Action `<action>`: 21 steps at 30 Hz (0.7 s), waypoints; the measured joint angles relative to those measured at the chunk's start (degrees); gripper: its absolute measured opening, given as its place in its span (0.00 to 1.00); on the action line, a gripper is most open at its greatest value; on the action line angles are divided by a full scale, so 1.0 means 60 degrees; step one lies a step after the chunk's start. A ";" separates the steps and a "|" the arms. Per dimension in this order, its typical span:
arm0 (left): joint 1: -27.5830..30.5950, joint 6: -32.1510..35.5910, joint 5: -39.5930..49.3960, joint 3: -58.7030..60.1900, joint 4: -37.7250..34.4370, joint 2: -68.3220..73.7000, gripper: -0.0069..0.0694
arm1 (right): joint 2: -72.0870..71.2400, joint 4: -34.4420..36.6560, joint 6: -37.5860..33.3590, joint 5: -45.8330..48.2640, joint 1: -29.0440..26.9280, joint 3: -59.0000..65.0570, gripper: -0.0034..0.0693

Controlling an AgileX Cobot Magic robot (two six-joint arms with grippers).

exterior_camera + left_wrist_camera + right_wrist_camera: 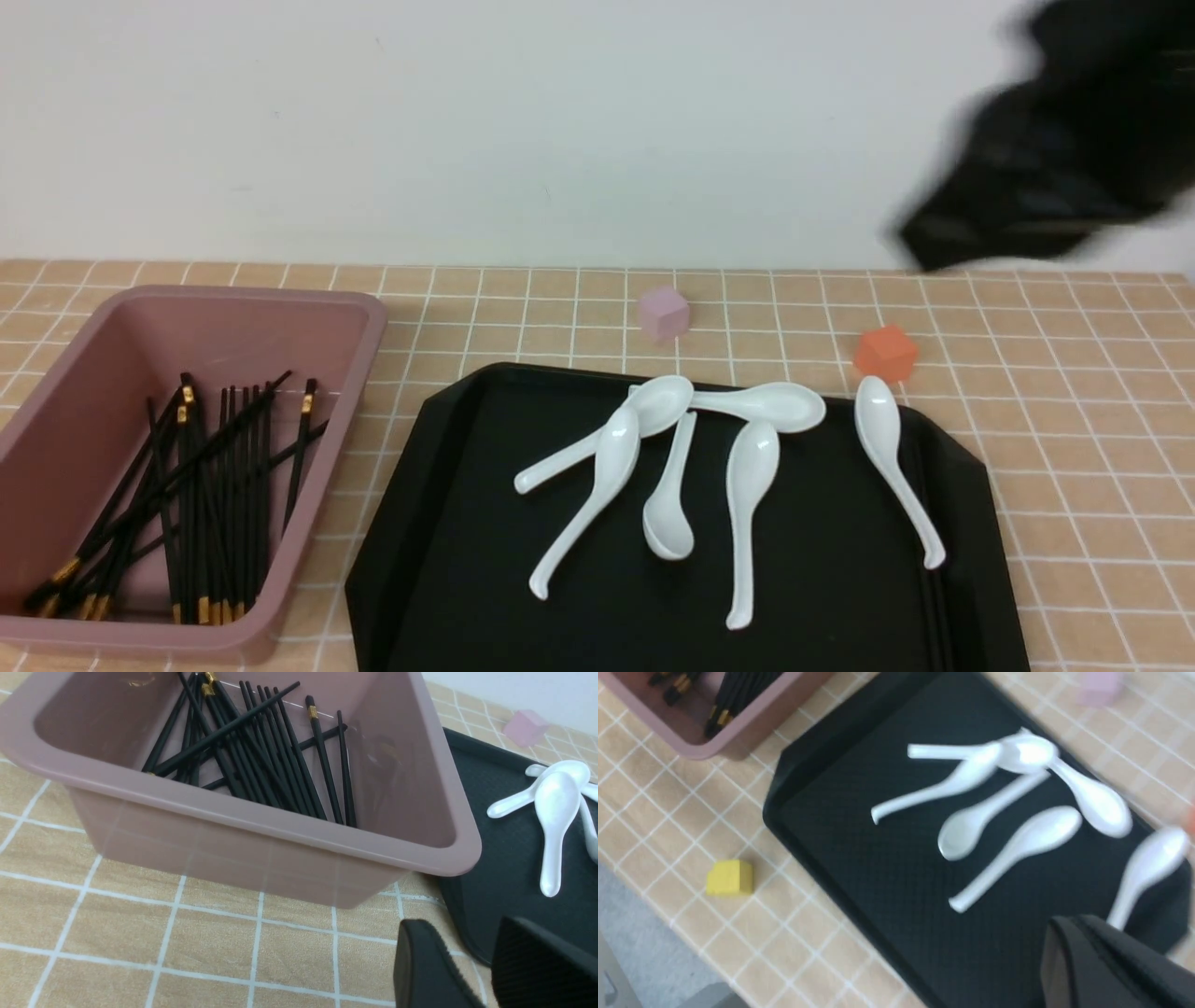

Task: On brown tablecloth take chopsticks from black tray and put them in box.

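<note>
The pink box [355,327] stands at the left on the brown tablecloth [1074,420] and holds several black chopsticks [201,485] with gold bands. They also show in the left wrist view as chopsticks [261,751] in the box [289,826]. The black tray [467,523] lies in the middle. Thin dark lines run along its right side, and I cannot tell whether they are chopsticks. My left gripper [465,933] is open and empty, low over the cloth by the tray's corner. My right arm [1055,159] is a raised blur at the upper right. Its gripper [1069,926] is shut and empty above the tray [887,868].
Several white spoons [747,485] lie on the tray. A pale pink cube [664,312] and an orange cube [885,352] sit behind it. A yellow cube [730,877] rests on the cloth near the table's front edge, with grey floor [640,952] beyond.
</note>
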 joint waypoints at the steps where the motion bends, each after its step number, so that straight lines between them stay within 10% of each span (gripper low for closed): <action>1: 0.0000 0.0000 0.0000 0.0000 0.0000 0.0000 0.40 | -0.0553 -0.0058 0.0011 -0.0134 0.0000 0.0489 0.05; 21: 0.0000 0.0000 0.0000 0.0000 0.0000 0.0000 0.40 | -0.5301 -0.0140 0.0325 -1.2017 0.0000 1.1809 0.06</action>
